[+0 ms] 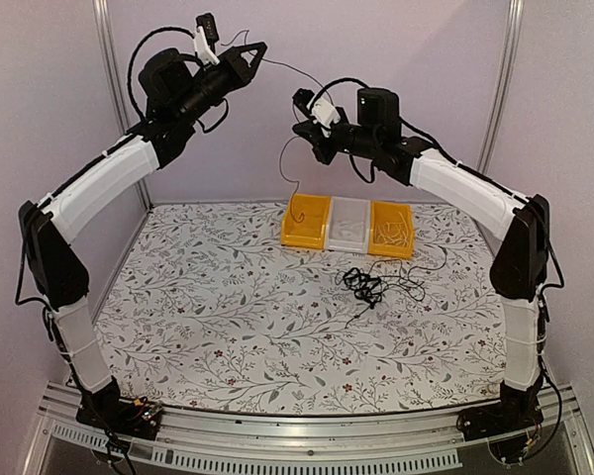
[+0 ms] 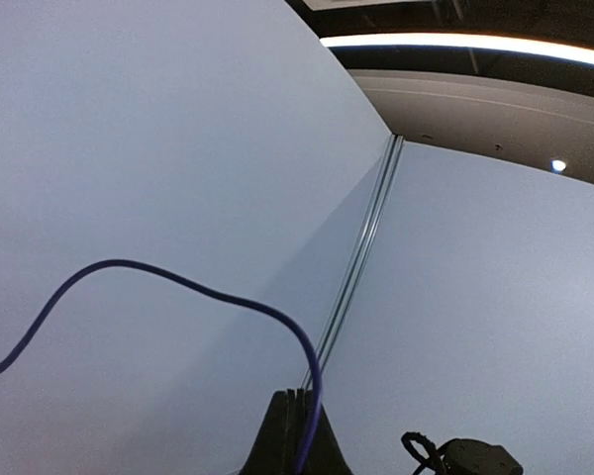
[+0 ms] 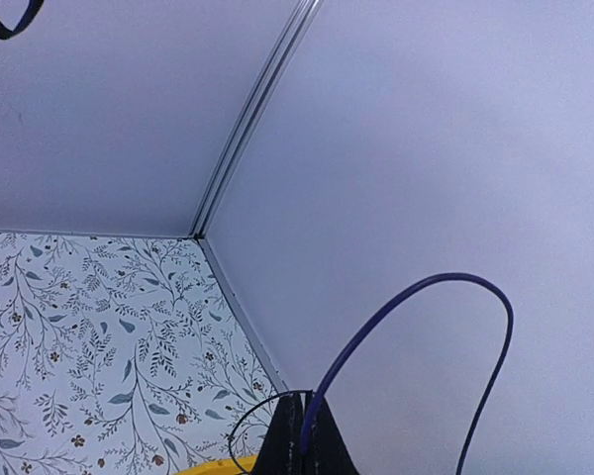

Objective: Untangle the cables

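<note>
1. Hanging high above the table [image 1: 228,307], both arms show in the top view. The left gripper [image 1: 261,49] is at the upper left and the right gripper [image 1: 305,131] is lower, near the centre, with their tips turned toward each other.
2. The left gripper [image 2: 295,401] has its fingers pressed together on the held strand [image 2: 178,280]. In its own wrist view the strand leaves the fingertips, arches up and runs off the left edge.
3. The right gripper [image 3: 302,401] is likewise closed tight on the held strand [image 3: 426,287], which rises from the tips, curves over and drops out at the lower right.
4. Any print on the white camera housings [image 1: 206,47] at the wrists is too small to read.
5. Only the top view shows the held strand [image 1: 289,69] as a thin dark line crossing the gap between the two grippers. A further length dangles from near the right gripper toward the left yellow bin [image 1: 307,220].
6. Only the top view shows the clump of cables [image 1: 364,285]. It lies on the floral cloth right of centre, just in front of the row of bins, with loose ends trailing to the right.
7. That row is the left yellow bin, a white bin [image 1: 348,223] and a right yellow bin [image 1: 391,228]. Thin wires can be seen in the right one.
8. In both wrist views the strand looks blue-violet against the pale walls, whereas in the top view it looks black.
9. The right wrist view adds the floral cloth at its lower left, a yellow bin rim [image 3: 218,467] at the bottom edge, and a thin black loop [image 3: 246,424] beside its fingers. The left wrist view shows walls and ceiling.
</note>
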